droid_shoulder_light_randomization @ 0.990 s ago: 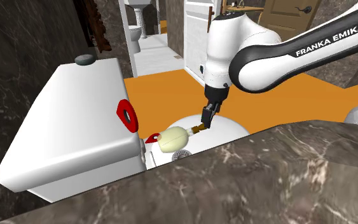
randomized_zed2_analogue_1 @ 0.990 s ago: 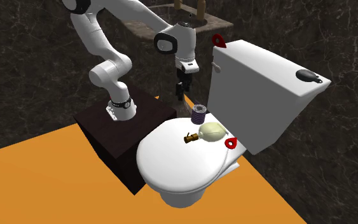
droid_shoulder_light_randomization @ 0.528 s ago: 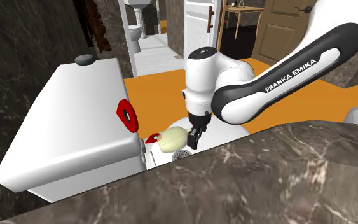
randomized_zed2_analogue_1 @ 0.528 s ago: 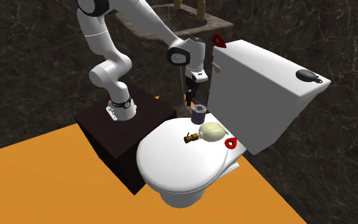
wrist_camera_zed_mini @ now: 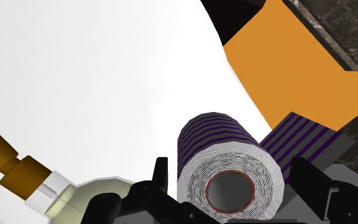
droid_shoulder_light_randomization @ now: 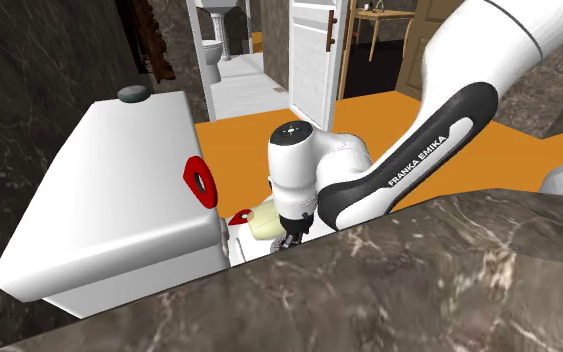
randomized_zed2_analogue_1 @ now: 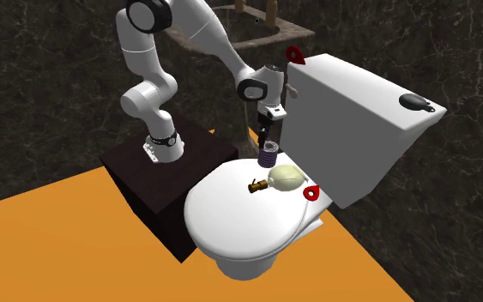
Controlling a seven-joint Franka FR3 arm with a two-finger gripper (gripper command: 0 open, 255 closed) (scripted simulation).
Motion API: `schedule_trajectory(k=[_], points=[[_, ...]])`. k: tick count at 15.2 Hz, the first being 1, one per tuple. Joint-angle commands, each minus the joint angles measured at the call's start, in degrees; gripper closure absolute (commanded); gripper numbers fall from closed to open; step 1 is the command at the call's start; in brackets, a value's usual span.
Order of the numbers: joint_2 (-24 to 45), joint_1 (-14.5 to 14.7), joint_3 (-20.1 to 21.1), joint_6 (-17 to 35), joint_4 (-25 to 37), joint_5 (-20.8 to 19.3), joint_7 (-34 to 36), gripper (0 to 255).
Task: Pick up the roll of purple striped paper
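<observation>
**A:** Where was the roll against the tool?

**B:** Straight under it, on the white toilet lid. The wrist view put it between the two fingers. They stood apart with a gap on each side, clasping nothing.

**A:** How did it sit?

**B:** On end. The wrist view looked straight into its hollow core, so the long axis ran along the tool and pointed up at it, with purple stripes ringing the side. The second exterior view gave the profile instead: a short upright cylinder just below the fingertips, with the tank close behind the tool.

**A:** Anything else near the tool?

**B:** A pale bottle lay on its side just beside one finger. Its brown cap pointed away from the tool.

**A:** Any writing?

**B:** FRANKA EMIKA, in white capitals on the dark band of the arm, could be read in the shoulder view.
</observation>
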Motion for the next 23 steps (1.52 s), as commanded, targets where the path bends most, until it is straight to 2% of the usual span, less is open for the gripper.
schedule_trajectory(k=[1, 5, 7, 8, 17, 23], points=[[1.7, 0.2, -0.2, 1.5, -0.1, -1.5, 1.4, 0], [5.3, 0.6, -1.1, 4.5, -0.2, -5.1, 4.1, 0], [5.3, 0.7, -1.1, 4.5, -0.2, -5.1, 4.1, 0], [5.4, 0.7, -1.1, 4.5, -0.1, -5.1, 4.1, 255], [5.3, 0.7, -1.1, 4.5, -0.2, -5.1, 4.1, 255], [0.6, 0.0, 0.1, 0.5, 0.0, -0.5, 0.6, 255]])
